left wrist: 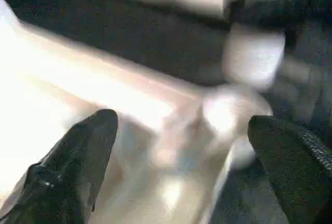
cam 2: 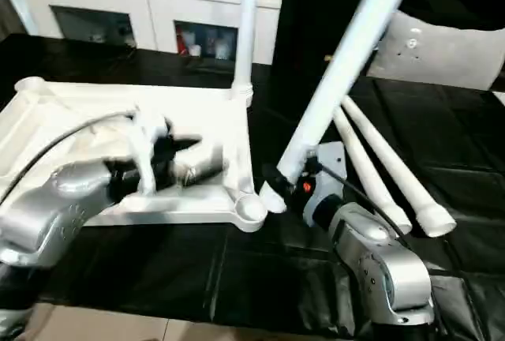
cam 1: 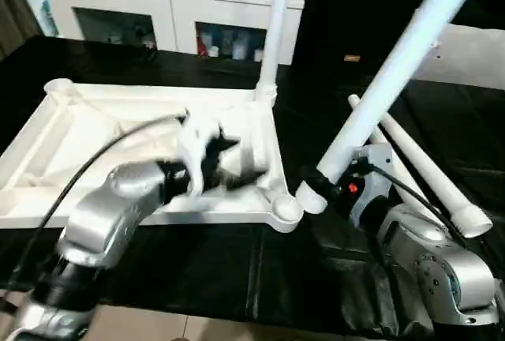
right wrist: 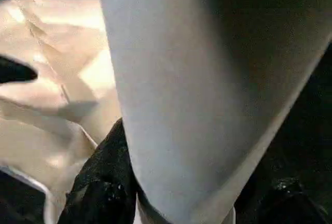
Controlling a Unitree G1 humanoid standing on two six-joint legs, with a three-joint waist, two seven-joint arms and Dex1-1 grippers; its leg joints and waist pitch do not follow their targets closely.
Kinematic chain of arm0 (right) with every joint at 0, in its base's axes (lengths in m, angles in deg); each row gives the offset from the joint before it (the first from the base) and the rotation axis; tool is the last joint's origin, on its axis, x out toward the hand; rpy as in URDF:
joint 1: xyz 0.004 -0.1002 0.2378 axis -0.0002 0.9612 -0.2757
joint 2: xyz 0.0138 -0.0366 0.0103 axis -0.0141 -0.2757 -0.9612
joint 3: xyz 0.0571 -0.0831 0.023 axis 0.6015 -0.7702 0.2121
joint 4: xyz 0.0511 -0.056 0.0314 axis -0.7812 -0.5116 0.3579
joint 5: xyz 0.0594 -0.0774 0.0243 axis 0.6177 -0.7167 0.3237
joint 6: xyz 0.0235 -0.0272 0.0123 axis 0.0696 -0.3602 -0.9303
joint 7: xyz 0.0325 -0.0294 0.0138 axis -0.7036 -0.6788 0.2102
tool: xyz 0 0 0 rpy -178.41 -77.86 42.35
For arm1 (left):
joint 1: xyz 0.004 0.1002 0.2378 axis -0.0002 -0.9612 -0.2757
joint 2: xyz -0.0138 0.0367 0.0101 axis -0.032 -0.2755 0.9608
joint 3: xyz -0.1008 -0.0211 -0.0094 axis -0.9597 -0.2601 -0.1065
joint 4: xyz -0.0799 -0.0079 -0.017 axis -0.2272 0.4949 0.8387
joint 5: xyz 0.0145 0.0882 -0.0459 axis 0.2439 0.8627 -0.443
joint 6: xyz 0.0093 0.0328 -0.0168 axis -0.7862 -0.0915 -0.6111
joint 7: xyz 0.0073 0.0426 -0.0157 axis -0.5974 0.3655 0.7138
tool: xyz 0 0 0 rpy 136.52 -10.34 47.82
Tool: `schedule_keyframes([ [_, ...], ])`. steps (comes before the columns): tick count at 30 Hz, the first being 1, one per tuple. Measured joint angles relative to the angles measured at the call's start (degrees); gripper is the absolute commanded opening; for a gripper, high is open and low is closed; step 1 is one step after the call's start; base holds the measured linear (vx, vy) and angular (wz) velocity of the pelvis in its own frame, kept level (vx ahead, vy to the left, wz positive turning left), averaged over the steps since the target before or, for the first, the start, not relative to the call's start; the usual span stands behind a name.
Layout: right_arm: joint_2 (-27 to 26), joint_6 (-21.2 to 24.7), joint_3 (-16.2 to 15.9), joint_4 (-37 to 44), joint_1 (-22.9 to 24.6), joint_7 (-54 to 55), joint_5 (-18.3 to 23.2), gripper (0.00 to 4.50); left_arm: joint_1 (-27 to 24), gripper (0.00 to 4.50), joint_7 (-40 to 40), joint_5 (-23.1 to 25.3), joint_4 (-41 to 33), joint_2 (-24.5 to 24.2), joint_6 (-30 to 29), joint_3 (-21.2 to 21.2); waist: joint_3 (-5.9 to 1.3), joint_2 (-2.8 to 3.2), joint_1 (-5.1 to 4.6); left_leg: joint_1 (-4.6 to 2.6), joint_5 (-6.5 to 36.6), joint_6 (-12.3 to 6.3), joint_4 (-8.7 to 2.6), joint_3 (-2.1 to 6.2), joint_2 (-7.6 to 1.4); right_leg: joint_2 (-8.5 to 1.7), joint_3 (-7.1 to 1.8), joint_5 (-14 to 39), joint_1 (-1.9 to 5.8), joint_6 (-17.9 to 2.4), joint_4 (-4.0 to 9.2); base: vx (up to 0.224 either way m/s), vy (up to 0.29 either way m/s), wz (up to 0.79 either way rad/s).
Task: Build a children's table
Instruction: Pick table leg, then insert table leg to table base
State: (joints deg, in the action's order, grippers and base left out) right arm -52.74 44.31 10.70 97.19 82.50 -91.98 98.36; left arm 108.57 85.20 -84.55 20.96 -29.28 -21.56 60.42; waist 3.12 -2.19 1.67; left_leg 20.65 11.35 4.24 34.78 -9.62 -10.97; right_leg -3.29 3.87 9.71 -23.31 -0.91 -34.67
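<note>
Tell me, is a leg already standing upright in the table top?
Yes, one leg stands upright in a far corner socket of the upturned table top.

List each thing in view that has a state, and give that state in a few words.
White plastic square table top: upside down on the black surface.
Upright white tube leg: seated in a far corner socket.
Tilted white tube leg: gripped near its lower end by right gripper.
Two spare white tube legs: lying flat.
Left gripper: fingers open, empty.

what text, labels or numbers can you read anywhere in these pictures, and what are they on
None can be read.
Small orange-yellow mark on the dark panel behind the table: too small to read.
Items behind the white cabinet's glass doors: too blurred to read any labels.
Table top and held leg: plain white, no print visible.
</note>
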Motion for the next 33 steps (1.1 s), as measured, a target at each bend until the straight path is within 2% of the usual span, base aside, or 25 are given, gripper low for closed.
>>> schedule_keyframes([
  [3,-1.6,-2.0,0.5,0.0,0.1,0.8,0.1,1.91,-0.1,4.5,-0.1,0.8,1.7,0.1,1.2,0.5,0.0,0.0,-0.08,-0.06,0.0,0.0,-0.02,0.0,-0.01,0.01,0.01,0.0,0.0,0.0,-0.01,0.0,0.0,0.0],
  [8,-2.9,-4.3,2.9,0.0,0.1,-0.3,2.8,1.91,0.2,4.5,0.8,2.0,2.6,0.0,3.4,0.5,0.0,-0.01,-0.15,-0.1,0.0,0.0,-0.03,-0.02,-0.01,0.01,-0.02,0.0,0.03,0.0,-0.01,0.0,0.0,0.0],
  [12,-2.6,-7.1,3.3,0.0,0.1,0.1,1.8,1.91,0.3,4.5,2.6,3.6,4.5,-0.9,5.9,1.3,0.0,0.01,-0.14,-0.14,0.0,0.0,-0.08,-0.03,-0.01,0.01,-0.02,0.0,0.04,0.0,-0.01,0.0,0.0,0.0],
  [19,1.1,-4.1,1.8,-0.2,1.5,-4.2,1.8,1.91,2.0,4.5,8.6,5.8,8.7,-2.3,9.2,3.9,0.06,0.17,0.06,-0.16,0.0,0.0,-0.11,-0.03,0.0,0.01,-0.03,0.0,0.05,0.0,-0.01,0.0,0.0,0.0],
  [20,1.2,-4.1,1.6,-0.6,1.5,-4.5,1.9,1.91,2.7,4.33,9.8,6.0,9.3,-2.4,9.8,4.2,0.05,0.18,0.06,-0.18,0.0,0.0,-0.1,-0.03,0.0,0.01,-0.03,0.0,0.07,0.0,-0.01,0.0,0.0,0.0],
  [23,1.7,-3.5,1.6,-1.5,1.6,-4.8,2.0,1.91,4.0,4.23,12.2,6.6,10.6,-2.4,11.2,5.1,0.05,0.2,0.01,-0.26,0.0,0.0,-0.11,-0.04,0.0,0.01,-0.03,0.0,0.13,0.0,-0.01,0.0,0.0,0.0],
  [29,3.1,-0.8,0.5,-1.5,1.5,-5.2,1.9,1.91,7.9,3.69,14.3,8.2,17.4,-0.6,13.3,5.8,0.05,0.21,0.01,-0.33,0.0,0.0,-0.11,-0.04,0.01,0.0,-0.05,0.0,0.19,0.0,-0.01,0.0,0.0,0.0],
  [33,3.4,3.1,-0.1,-0.8,1.8,-5.3,2.4,1.91,8.6,3.38,17.2,7.8,18.3,-0.2,13.0,5.8,0.07,0.3,0.06,-0.33,0.0,0.0,-0.15,-0.04,0.01,0.0,-0.04,0.0,0.19,0.0,-0.01,0.0,0.0,0.0],
])
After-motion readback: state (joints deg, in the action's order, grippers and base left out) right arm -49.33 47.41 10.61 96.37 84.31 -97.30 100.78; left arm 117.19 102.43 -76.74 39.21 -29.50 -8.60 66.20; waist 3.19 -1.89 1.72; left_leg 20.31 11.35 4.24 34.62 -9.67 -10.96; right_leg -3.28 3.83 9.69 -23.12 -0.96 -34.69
